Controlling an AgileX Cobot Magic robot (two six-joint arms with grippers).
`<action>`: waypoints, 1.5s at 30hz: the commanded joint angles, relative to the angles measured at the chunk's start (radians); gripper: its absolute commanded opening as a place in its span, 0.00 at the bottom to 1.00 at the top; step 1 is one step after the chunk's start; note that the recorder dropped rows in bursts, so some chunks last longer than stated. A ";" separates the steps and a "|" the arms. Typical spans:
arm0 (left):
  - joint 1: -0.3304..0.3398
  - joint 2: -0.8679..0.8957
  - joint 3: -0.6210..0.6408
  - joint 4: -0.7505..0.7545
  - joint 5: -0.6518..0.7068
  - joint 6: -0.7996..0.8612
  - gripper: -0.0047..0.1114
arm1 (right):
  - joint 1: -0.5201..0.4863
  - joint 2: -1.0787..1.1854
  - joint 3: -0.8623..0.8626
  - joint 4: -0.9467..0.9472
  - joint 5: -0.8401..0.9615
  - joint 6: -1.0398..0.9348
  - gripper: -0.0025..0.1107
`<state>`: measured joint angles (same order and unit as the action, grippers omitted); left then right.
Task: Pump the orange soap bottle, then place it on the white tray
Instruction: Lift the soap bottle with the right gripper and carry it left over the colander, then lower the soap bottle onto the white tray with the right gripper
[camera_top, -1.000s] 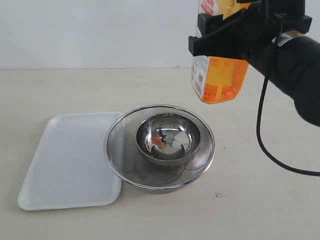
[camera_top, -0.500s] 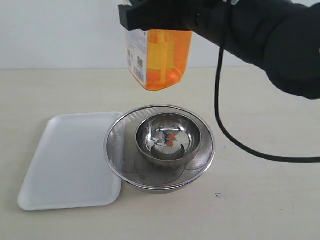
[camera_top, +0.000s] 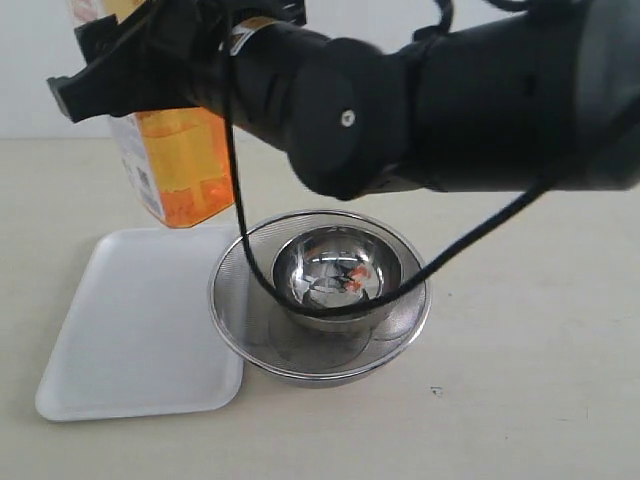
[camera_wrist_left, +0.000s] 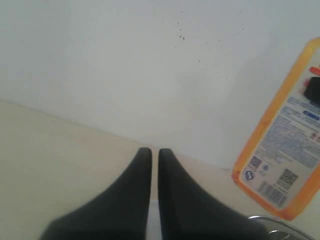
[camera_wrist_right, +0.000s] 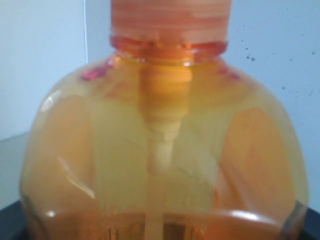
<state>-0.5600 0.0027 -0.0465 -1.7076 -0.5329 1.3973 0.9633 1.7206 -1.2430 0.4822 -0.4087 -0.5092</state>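
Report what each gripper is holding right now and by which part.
Right gripper holds the orange soap bottle, clamped across its body below the shoulder, in the air. Left gripper is shut on nothing.

soap bottle (camera_top: 190, 165): translucent orange, white label (camera_wrist_left: 287, 150) with black codes | tray (camera_top: 130, 330): plain white | strainer (camera_top: 235, 278): silver mesh | bowl (camera_top: 335, 262): mirrored steel | desk (camera_top: 520, 400): pale beige
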 joint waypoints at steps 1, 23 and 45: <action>-0.008 -0.003 0.005 0.007 0.008 -0.006 0.08 | 0.015 0.058 -0.088 -0.024 -0.079 0.021 0.02; -0.008 -0.003 0.005 0.015 0.014 -0.006 0.08 | 0.024 0.351 -0.109 -0.236 -0.244 0.357 0.02; -0.008 -0.003 0.005 0.017 0.029 -0.006 0.08 | 0.036 0.423 -0.107 -0.258 -0.212 0.371 0.40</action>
<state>-0.5600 0.0027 -0.0465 -1.7002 -0.5145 1.3973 0.9983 2.1547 -1.3356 0.2320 -0.5904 -0.1402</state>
